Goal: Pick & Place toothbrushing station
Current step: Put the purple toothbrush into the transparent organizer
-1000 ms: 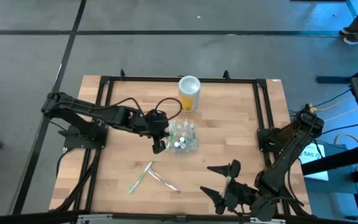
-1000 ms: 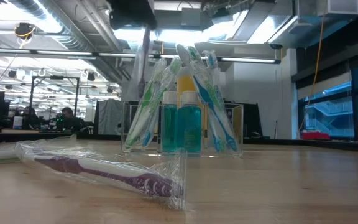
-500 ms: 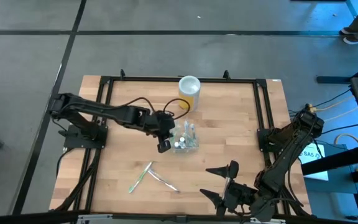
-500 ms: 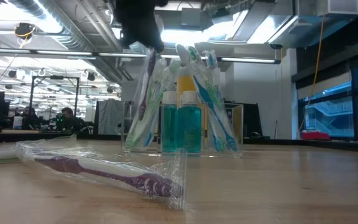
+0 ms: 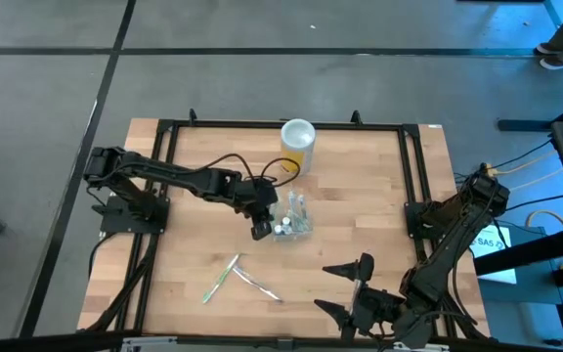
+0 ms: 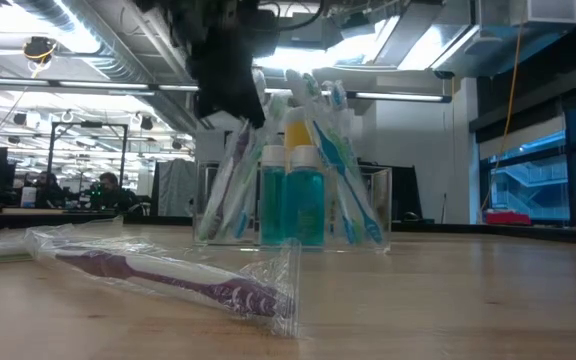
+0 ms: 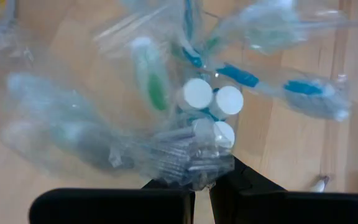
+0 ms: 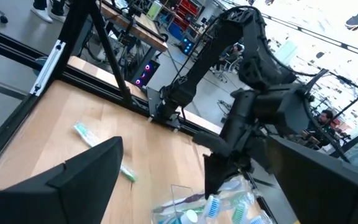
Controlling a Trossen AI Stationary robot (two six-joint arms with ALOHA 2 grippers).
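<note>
The toothbrushing station [image 5: 293, 217] is a clear container standing on its base mid-table. It holds teal bottles with white caps [image 7: 211, 99] and several wrapped toothbrushes leaning on its walls. My left gripper [image 5: 260, 230] hangs at the container's left edge, shut on a wrapped toothbrush [image 6: 232, 185]. My right gripper [image 5: 345, 286] waits open near the front right. Loose wrapped toothbrushes lie flat on the wood: a purple one [image 6: 168, 280] and a green one [image 5: 221, 278]. My left gripper pinches the crumpled end of the toothbrush's clear wrapper [image 7: 192, 169] between its two fingers. The fingers [image 6: 226, 85] come from above, slanting down from the table's left. The toothbrush hangs below them, tilted, its lower part inside the container among the others.
A yellow canister with a white lid [image 5: 298, 145] stands behind the container near the far edge. A black frame [image 5: 413, 166] runs round the wooden top. The front centre, beside the loose brushes, is bare wood.
My left gripper has come down and moved toward the container, still shut on the wrapped toothbrush. The brush has sunk from above the container's rim to hang inside it beside the other brushes.
</note>
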